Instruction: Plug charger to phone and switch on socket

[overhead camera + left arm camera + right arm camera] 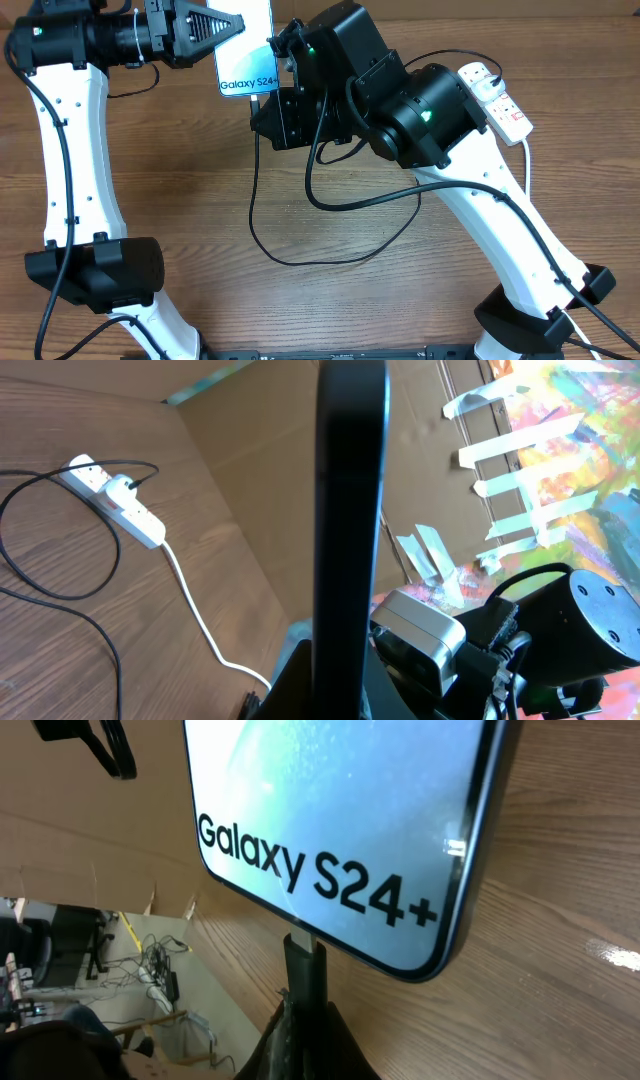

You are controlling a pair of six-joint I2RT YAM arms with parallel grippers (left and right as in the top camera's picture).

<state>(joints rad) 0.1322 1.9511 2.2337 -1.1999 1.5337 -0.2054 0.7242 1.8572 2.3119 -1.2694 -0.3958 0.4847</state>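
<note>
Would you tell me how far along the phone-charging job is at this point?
Done: the charger's adapter sits in the power strip. In hand: the left gripper holds the phone while the right gripper holds the plug against its bottom edge; seating unclear. Left: switching the strip on.

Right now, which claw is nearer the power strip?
Right. The right claw, on the charger at the phone's bottom edge, sits on the power strip's side; the left claw grips the phone's far side.
</note>
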